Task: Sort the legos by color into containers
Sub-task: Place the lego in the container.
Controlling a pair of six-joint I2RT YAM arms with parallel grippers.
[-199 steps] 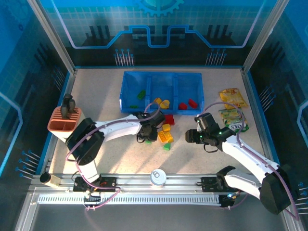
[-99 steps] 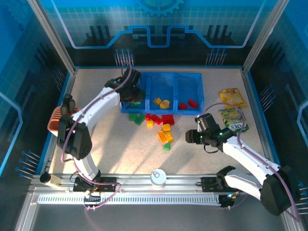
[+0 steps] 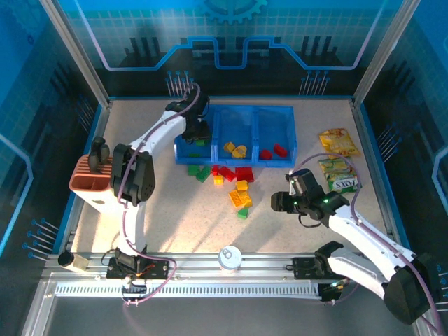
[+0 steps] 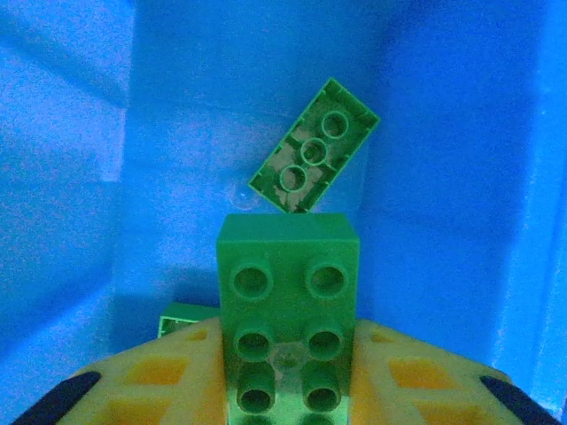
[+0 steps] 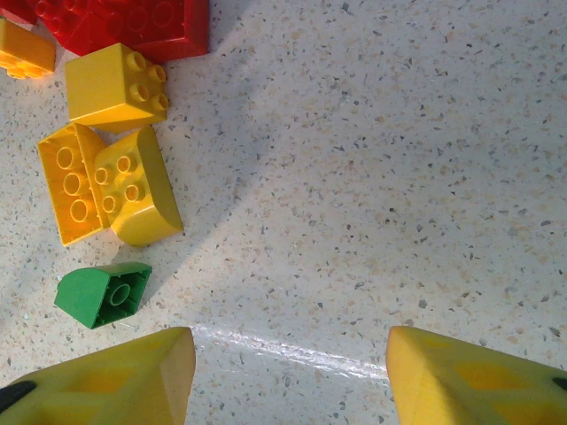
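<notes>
My left gripper (image 3: 198,133) is over the left compartment of the blue tray (image 3: 234,110), letting go of a green lego (image 4: 288,301) that stands between its yellow fingers (image 4: 151,372). Below it a second green lego (image 4: 314,146) lies tilted on the blue floor. The middle compartment holds yellow legos (image 3: 235,148) and the right one red legos (image 3: 273,150). Loose green (image 3: 197,171), red (image 3: 236,172) and yellow legos (image 3: 241,197) lie on the table in front of the tray. My right gripper (image 3: 283,203) hovers open over bare table, right of a small green lego (image 5: 102,294) and yellow legos (image 5: 111,186).
A salmon ridged holder (image 3: 91,178) stands at the left edge. A yellow and a green snack packet (image 3: 338,141) lie at the right, beside my right arm. A white drink can stands on the front rail. Glass walls enclose the table.
My left arm has swung from the loose pile up to the tray's left compartment with the green lego in its fingers. The right gripper has barely moved.
</notes>
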